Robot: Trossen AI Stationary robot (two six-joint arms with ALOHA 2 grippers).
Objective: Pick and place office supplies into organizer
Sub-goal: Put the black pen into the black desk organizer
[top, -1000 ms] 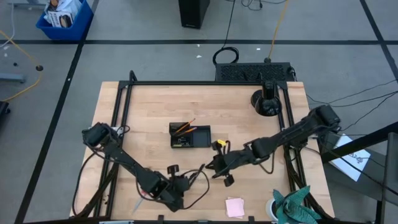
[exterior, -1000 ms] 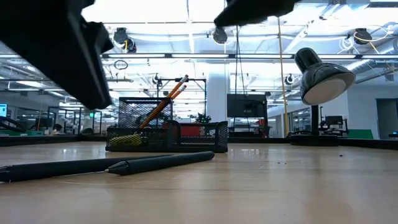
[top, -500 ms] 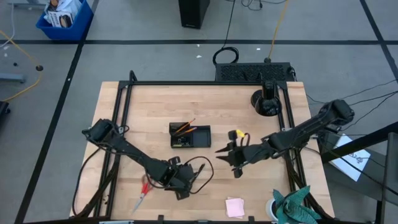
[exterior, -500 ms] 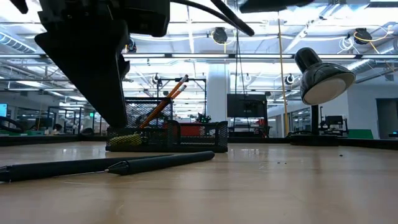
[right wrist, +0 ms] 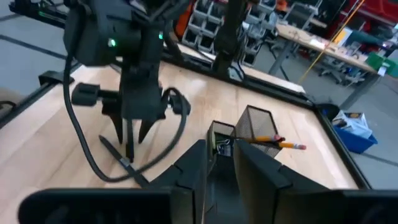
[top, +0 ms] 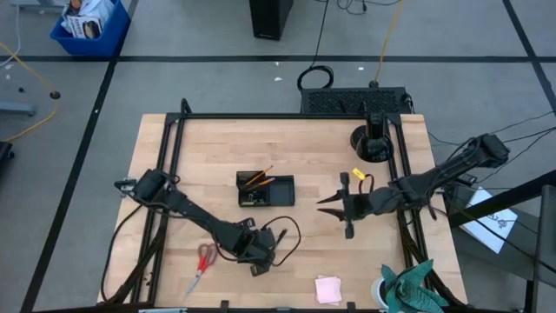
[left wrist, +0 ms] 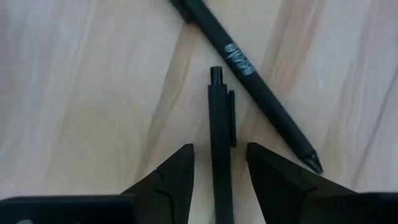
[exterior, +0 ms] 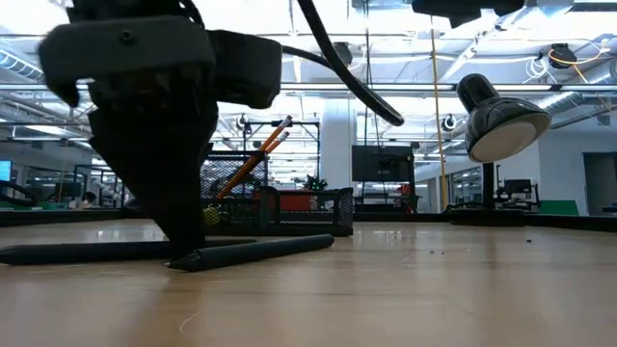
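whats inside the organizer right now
Orange pencils lean out of the black mesh organizer, and something small lies in its lower left compartment. The mesh walls hide anything lower down.

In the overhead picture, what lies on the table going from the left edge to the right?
Red-handled scissors → left gripper over the black pens → organizer holding orange pencils → pink sticky-note pad → right gripper → round black stand base → teal potted plant.

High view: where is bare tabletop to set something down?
Bare wood lies between the organizer and the table's far edge, and left of the organizer. The near edge is crowded: scissors, left gripper over pens, sticky-note pad.
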